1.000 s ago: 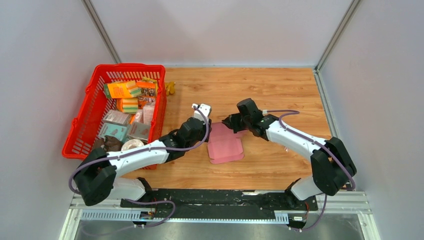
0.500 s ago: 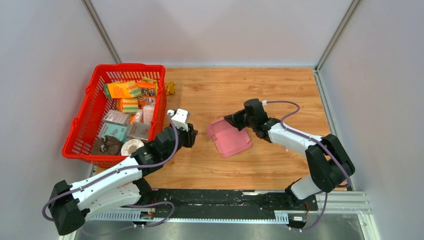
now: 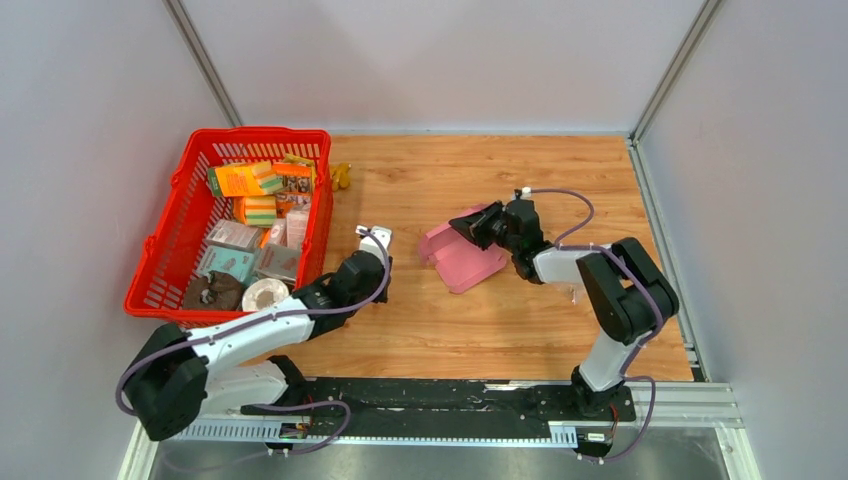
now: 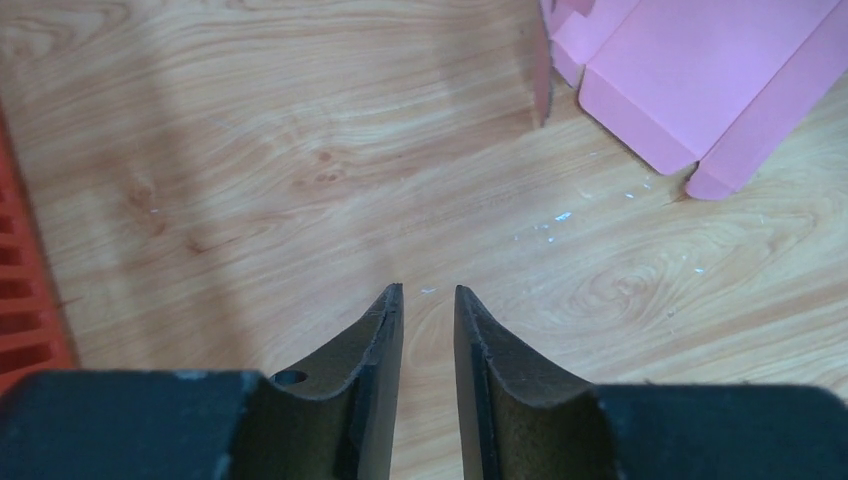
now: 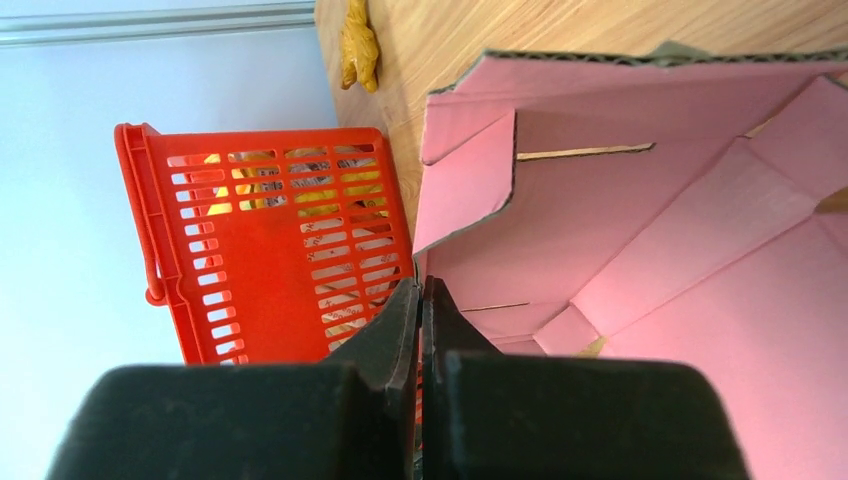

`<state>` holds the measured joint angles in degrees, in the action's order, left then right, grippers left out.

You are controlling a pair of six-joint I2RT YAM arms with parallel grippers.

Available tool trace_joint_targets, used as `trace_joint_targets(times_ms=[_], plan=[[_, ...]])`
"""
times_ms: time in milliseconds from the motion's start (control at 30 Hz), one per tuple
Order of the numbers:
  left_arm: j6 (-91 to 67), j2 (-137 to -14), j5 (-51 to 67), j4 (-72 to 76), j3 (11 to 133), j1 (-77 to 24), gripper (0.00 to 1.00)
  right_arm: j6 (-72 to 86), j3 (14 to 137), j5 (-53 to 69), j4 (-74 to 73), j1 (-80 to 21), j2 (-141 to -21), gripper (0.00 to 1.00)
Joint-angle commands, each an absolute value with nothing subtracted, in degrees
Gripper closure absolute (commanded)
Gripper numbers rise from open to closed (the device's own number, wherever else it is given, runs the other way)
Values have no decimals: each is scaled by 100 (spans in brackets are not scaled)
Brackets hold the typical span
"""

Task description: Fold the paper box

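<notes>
The pink paper box [image 3: 466, 263] lies partly unfolded on the wooden table, its far flaps raised. It also shows in the left wrist view [image 4: 690, 80] and in the right wrist view [image 5: 650, 230]. My right gripper [image 3: 470, 229] is shut on the edge of a raised flap at the box's far side; its fingertips [image 5: 421, 283] pinch thin pink cardboard. My left gripper [image 3: 384, 267] sits low over bare table to the left of the box, apart from it. Its jaws [image 4: 428, 290] stand a little apart with nothing between them.
A red plastic basket [image 3: 165, 240] with several printed packages stands at the left, close to the left arm; it shows in the right wrist view [image 5: 270, 260]. A small yellow object [image 3: 341, 176] lies to the right of the basket, near its far corner. Grey walls enclose the table.
My left gripper drew back left toward the basket. My right gripper pulled the box toward the far wall.
</notes>
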<state>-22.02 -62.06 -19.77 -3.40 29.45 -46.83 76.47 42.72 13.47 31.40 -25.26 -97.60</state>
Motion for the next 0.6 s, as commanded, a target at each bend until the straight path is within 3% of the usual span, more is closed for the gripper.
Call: trace_joint_targets(times_ms=[0, 167, 367, 567], plan=[[-2188, -6687, -1582, 333, 3366, -4649, 68, 7620, 4157, 2126, 4649, -2329, -10256, 100], [-2083, -7469, -1608, 667, 3778, -4649, 66, 7348, 4175, 2294, 4703, -2294, -10450, 100], [-1969, -8191, -1635, 914, 4270, -4632, 56, 7031, 4105, 2118, 4315, -2285, -10266, 100], [-1977, -8824, -1336, 940, 4815, -4632, 65, 7277, 4017, 2267, 4763, -2259, -10503, 100]])
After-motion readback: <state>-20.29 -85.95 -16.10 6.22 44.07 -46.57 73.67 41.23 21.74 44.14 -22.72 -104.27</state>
